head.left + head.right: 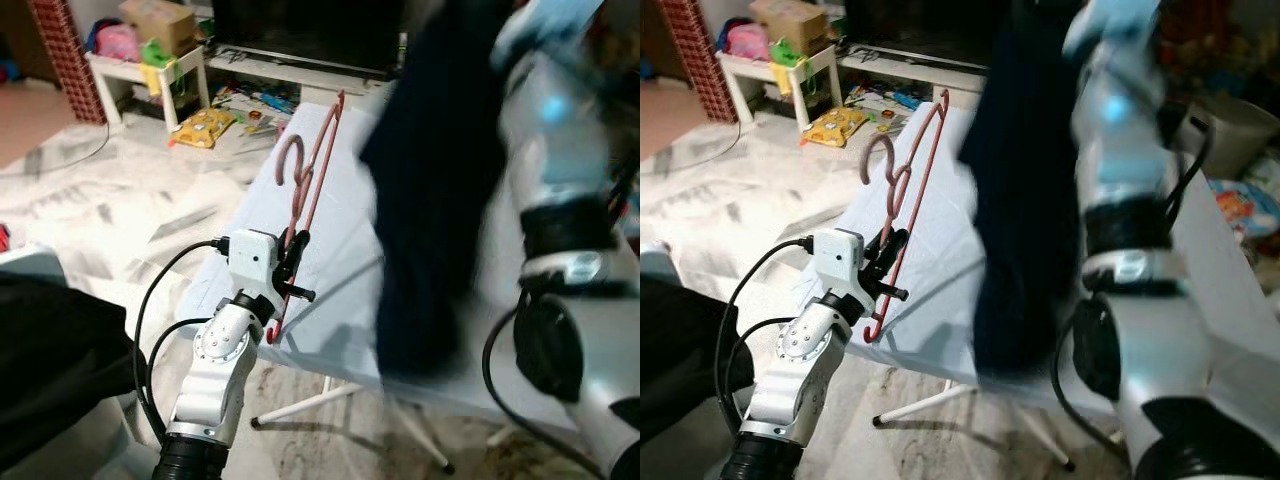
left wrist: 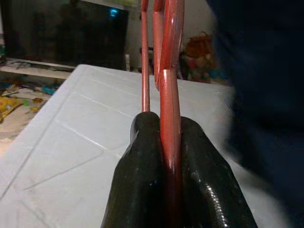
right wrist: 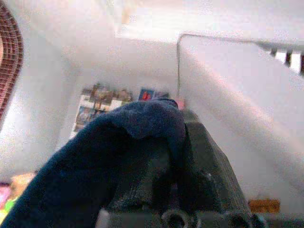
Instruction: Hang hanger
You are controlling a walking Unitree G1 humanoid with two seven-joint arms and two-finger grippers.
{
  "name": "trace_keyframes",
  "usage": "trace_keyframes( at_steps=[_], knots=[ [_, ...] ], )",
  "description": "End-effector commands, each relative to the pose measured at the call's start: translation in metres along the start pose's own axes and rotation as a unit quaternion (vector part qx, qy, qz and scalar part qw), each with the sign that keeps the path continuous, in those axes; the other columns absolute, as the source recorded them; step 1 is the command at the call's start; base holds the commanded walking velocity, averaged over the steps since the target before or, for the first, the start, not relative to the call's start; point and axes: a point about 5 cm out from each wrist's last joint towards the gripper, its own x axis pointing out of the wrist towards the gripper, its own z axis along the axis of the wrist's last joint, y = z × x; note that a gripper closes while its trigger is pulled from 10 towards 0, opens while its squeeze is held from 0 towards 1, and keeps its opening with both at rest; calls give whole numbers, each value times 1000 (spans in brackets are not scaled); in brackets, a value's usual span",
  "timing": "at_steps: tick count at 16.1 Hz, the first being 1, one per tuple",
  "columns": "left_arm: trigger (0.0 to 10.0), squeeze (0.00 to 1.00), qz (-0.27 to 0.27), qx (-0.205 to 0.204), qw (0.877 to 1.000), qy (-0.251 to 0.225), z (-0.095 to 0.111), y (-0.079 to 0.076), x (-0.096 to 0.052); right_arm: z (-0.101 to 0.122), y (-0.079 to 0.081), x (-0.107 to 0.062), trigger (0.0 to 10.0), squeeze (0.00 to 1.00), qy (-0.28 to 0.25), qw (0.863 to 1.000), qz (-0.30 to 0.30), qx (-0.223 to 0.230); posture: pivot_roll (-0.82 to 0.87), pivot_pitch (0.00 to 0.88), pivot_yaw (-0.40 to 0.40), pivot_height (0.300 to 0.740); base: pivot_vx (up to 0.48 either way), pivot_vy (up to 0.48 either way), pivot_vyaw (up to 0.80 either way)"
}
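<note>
Pinching a shoulder arm of the pink hanger [image 1: 310, 180], the left end effector [image 1: 292, 262] holds it upright over the near left corner of the white counter [image 1: 340, 300], hook pointing up and away. Both black fingers [image 2: 142, 180] press together on the red-pink rod. Raised high on the right, the right end effector [image 3: 175, 156] clamps a fold of dark navy cloth [image 1: 435, 190], which hangs blurred down over the counter, just beside the hanger. Toys [image 1: 205, 125] lie scattered on the marble floor [image 1: 120, 200] beyond.
</note>
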Motion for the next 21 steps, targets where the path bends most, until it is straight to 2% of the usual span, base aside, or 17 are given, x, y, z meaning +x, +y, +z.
trace_keyframes(
  at_steps=[1,2,3,4,5,6,7,8,9,10,13,14,15,17,18,19,21],
  knots=[
    [10000,0,14,-7,998,59,-25,2,-9,-2,-17,1,0,0,-2,999,-34,-1,132,0,-148,740,0,0,0],
    [10000,0,15,-7,998,59,-25,1,-10,-20,-15,-11,0,0,27,999,-23,-3,133,0,-151,740,0,0,0],
    [10000,0,15,-8,998,59,-26,0,-11,-53,-7,-37,0,0,79,997,8,-23,128,0,-151,740,0,0,0],
    [10000,0,15,-8,998,60,-26,0,-11,-67,-5,-50,0,0,104,994,21,-31,124,0,-147,740,0,0,0],
    [10000,0,13,-8,998,61,-26,0,-11,-91,-3,-74,4745,0,149,987,33,-45,121,0,-143,740,0,0,0],
    [10000,0,9,-7,998,63,-26,0,-10,-124,-6,-113,10000,0,240,966,60,-72,116,0,-134,740,0,0,0],
    [10000,0,6,-7,998,65,-27,0,-10,-142,-14,-138,10000,1000,307,945,70,-83,111,0,-127,740,0,0,0],
    [10000,0,4,-8,998,66,-27,0,-10,-149,-19,-151,10000,1000,336,936,70,-79,105,0,-120,740,0,0,0],
    [10000,0,0,-8,998,68,-27,-1,-9,-159,-31,-177,10000,1000,390,915,75,-76,95,0,-108,740,0,0,0],
    [10000,0,-9,-8,997,70,-28,-2,-7,-162,-48,-207,10000,1000,443,888,86,-92,80,0,-92,740,0,0,0],
    [10000,0,-19,-4,997,73,-28,-3,-5,-151,-72,-229,10000,1000,463,878,52,-107,67,0,-73,740,0,0,0],
    [10000,0,-20,-4,997,74,-28,-3,-5,-149,-79,-237,10000,1000,476,870,39,-123,65,0,-70,740,0,0,0],
    [10000,0,-23,1,997,75,-28,-2,-3,-144,-96,-247,10000,1000,487,859,3,-160,58,0,-62,740,0,0,0],
    [10000,0,-28,6,996,80,-29,0,-2,-131,-111,-260,10000,1000,481,855,-34,-190,51,0,-57,740,0,0,0],
    [10000,0,-31,8,996,82,-29,0,-2,-126,-113,-264,10000,1000,486,851,-36,-194,49,0,-56,740,0,0,0],
    [10000,0,-37,14,996,83,-30,-1,-2,-122,-112,-269,10000,1000,489,852,-37,-183,49,0,-56,740,0,0,0],
    [10000,0,-51,21,994,96,-34,-3,-4,-109,-108,-280,10000,1000,488,862,-77,-111,49,0,-58,740,0,0,0]
  ],
)
